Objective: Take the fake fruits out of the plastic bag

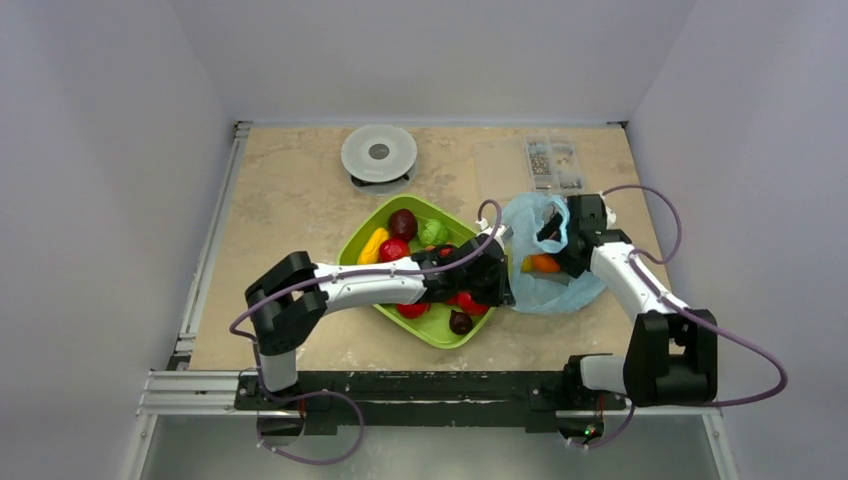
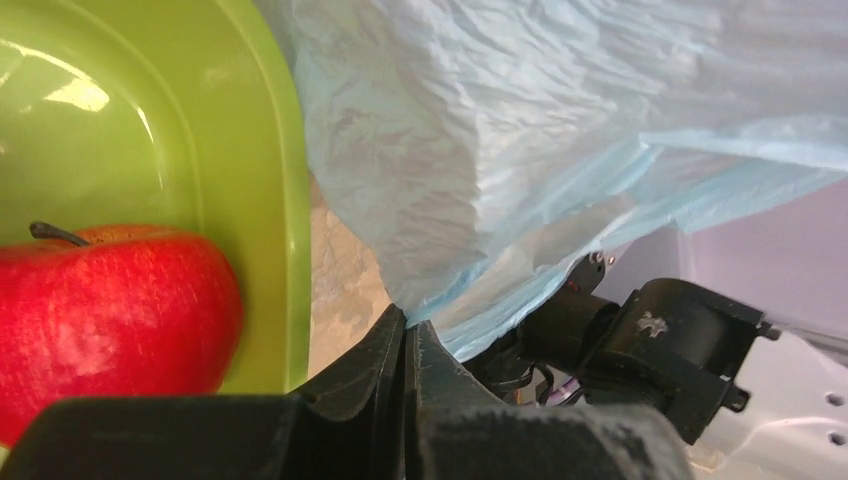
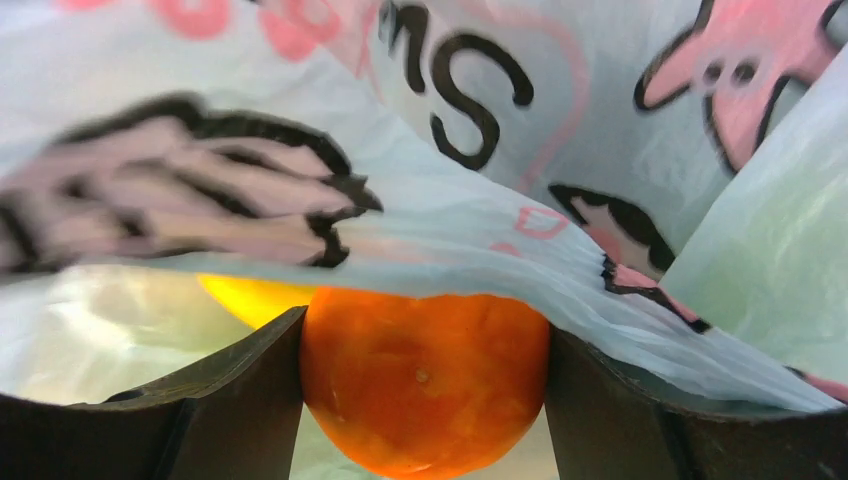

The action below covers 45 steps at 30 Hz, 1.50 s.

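The light-blue plastic bag (image 1: 528, 215) lies to the right of the green tray (image 1: 432, 327). My left gripper (image 1: 503, 272) reaches across the tray and is shut on the bag's edge (image 2: 480, 150), with the film pinched between its fingertips (image 2: 410, 325). My right gripper (image 1: 560, 255) is inside the bag's mouth. Both of its fingers press on an orange (image 3: 425, 390), under a fold of printed bag film (image 3: 450, 230). The orange (image 1: 545, 263) shows through the opening from above. A yellow fruit (image 3: 250, 297) lies behind it in the bag.
The tray holds a dark purple fruit (image 1: 403, 222), red ones (image 1: 394, 249), a yellow pepper (image 1: 373, 245), a lumpy green ball (image 1: 432, 232) and a dark fruit (image 1: 461, 322). A red apple (image 2: 110, 310) sits by the tray wall. A round white dish (image 1: 379, 153) and a clear box (image 1: 550, 165) stand at the back.
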Tool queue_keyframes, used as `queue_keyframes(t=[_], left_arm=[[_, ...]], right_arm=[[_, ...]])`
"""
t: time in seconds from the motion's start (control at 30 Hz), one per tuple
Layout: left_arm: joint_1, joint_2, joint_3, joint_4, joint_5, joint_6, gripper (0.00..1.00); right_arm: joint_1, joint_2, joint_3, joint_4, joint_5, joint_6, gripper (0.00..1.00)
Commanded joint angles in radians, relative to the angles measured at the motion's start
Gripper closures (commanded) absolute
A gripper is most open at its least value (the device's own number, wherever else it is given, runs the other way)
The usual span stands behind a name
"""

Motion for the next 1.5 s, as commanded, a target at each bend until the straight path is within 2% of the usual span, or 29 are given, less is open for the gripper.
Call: queue_keyframes(t=[0.0,0.07,0.13,0.3,0.4,0.47,0.63,0.77,0.93,1.03,1.13,1.23,1.33,1.47], left_arm=[[0.025,-0.006,0.087,-0.04,-0.037,0.064,0.97],[0.029,-0.012,0.118,-0.078,-0.044,0.088,0.92],[0.029,-0.03,0.122,-0.088,-0.051,0.108,0.81],[0.036,-0.122,0.073,-0.061,-0.03,0.145,0.4],[0.051,-0.23,0.007,-0.032,-0.002,0.168,0.15],[0.078,-0.306,-0.043,-0.021,0.038,0.179,0.05],[0.2,-0.531,-0.136,-0.126,0.125,0.242,0.0],[0.321,-0.691,-0.074,-0.336,0.079,0.401,0.0],[0.4,-0.792,0.059,-0.457,-0.06,0.608,0.0],[0.41,-0.816,0.108,-0.48,-0.16,0.717,0.0],[0.412,-0.856,0.076,-0.436,-0.232,0.822,0.0],[0.412,-0.92,-0.035,-0.345,-0.295,0.885,0.0],[0.412,-1.003,-0.159,-0.234,-0.334,0.933,0.0],[0.411,-1.096,-0.286,-0.131,-0.427,0.994,0.0]], right_arm=[[-0.009,-0.063,0.107,0.016,0.0,-0.036,0.62],[-0.01,-0.093,0.119,0.003,-0.002,-0.049,0.62],[-0.01,-0.12,0.129,-0.026,-0.002,-0.058,0.62],[-0.01,-0.187,0.167,-0.146,0.025,-0.09,0.63],[-0.01,-0.228,0.184,-0.215,-0.002,-0.121,0.63],[-0.009,-0.256,0.196,-0.253,-0.046,-0.158,0.63],[0.004,-0.319,0.255,-0.394,-0.151,-0.258,0.63],[0.087,-0.323,0.34,-0.536,-0.192,-0.255,0.65],[0.428,-0.3,0.345,-0.613,-0.16,-0.104,0.66],[0.556,-0.326,0.329,-0.595,-0.172,-0.029,0.67],[0.65,-0.326,0.334,-0.566,-0.222,-0.009,0.71],[0.772,-0.266,0.327,-0.499,-0.285,-0.022,0.71],[0.921,-0.185,0.339,-0.374,-0.197,0.011,0.7],[1.019,-0.057,0.382,-0.255,0.021,0.036,0.68]])
